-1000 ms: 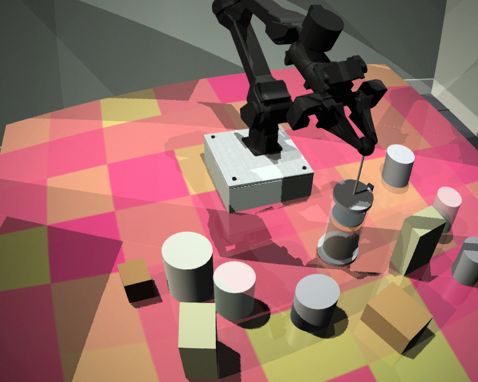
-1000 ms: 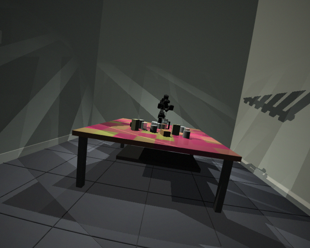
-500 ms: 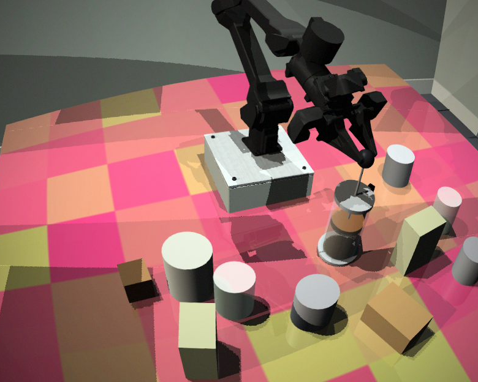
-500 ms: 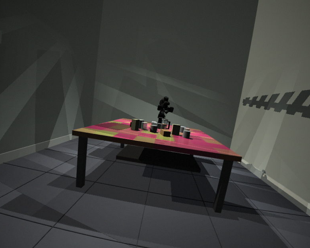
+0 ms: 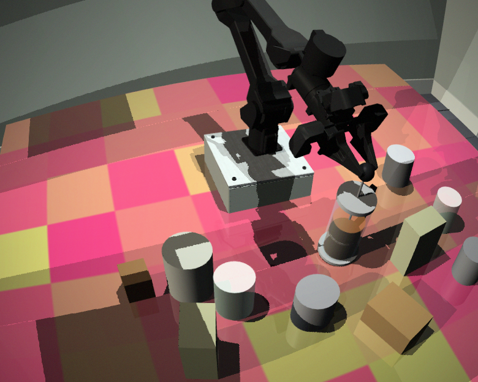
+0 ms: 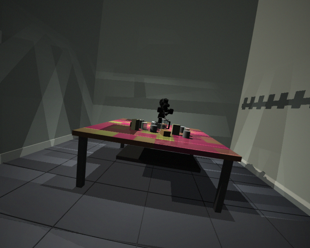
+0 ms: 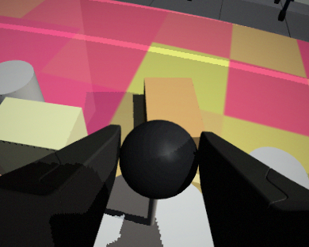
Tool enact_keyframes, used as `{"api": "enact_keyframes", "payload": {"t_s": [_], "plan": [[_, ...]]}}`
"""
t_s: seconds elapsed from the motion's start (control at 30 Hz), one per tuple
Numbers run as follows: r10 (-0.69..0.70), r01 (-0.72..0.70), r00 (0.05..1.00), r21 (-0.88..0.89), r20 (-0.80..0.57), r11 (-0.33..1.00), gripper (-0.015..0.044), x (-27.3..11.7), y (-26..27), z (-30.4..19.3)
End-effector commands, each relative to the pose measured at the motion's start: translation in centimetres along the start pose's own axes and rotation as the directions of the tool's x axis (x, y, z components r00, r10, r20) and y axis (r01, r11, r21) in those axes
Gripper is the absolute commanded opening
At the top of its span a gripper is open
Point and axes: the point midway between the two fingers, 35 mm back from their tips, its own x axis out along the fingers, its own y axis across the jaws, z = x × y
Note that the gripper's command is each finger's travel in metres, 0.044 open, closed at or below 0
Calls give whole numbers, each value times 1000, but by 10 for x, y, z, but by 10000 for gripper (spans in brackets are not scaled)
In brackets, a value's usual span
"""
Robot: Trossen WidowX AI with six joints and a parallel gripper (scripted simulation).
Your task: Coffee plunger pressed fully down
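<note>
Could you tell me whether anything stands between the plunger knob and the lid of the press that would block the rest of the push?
Nothing visible does. The gripper is shut on the black knob, and only a short bare stretch of rod shows between it and the lid. The nearest blocks and cylinders stand apart beside the press.

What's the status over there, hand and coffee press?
Hand shut on black round plunger knob. Clear glass coffee press upright, short rod showing. Pale green block close beside, not touching.
</note>
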Motion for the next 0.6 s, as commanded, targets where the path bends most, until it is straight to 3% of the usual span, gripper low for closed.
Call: {"api": "enact_keyframes", "payload": {"t_s": [0.0,0.57], "plan": [[0,1,997,11,-77,1000,124,10,0,-29],[0,1,997,11,-76,1000,124,20,0,-22]]}}
